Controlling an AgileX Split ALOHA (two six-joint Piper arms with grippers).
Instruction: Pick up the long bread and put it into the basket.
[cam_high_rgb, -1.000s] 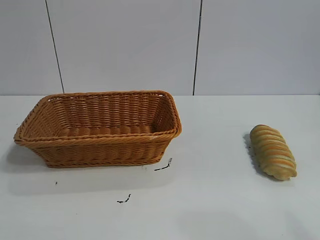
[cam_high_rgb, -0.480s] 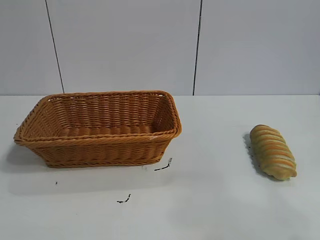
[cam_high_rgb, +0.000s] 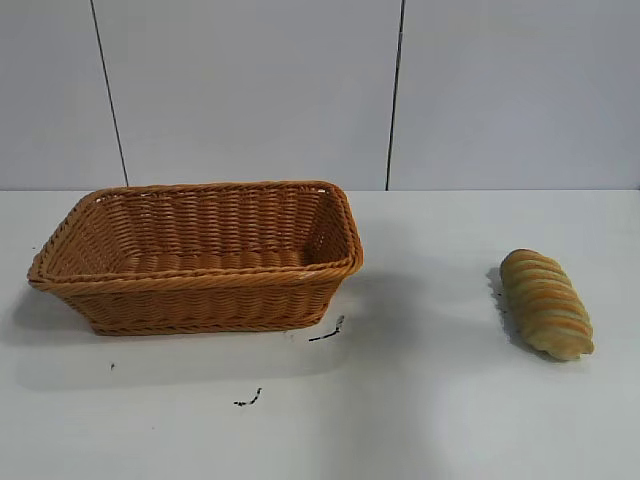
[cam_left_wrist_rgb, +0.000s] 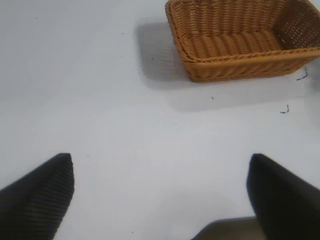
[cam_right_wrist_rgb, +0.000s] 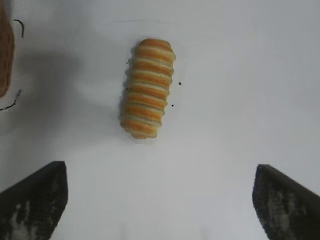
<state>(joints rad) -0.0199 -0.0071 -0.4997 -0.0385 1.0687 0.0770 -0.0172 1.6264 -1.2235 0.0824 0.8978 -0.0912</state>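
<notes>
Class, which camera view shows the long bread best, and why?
The right wrist view: the bread lies whole, seen from above, ahead of the open right gripper, every ridge clear. The exterior view shows it smaller, at an angle, at the right. The left wrist view does not show it.

Long bread (cam_high_rgb: 546, 303) lies alone on table (cam_high_rgb: 440, 400), bare surface all round it, nothing touching. Basket (cam_high_rgb: 200, 255) well apart w/ open table between. Right gripper (cam_right_wrist_rgb: 160, 200) fingers (cam_right_wrist_rgb: 35, 200) spread wide, bread ahead of the gap, unobstructed. Basket top open, inside bare. Only small dark marks (cam_high_rgb: 325, 333) near basket.
</notes>
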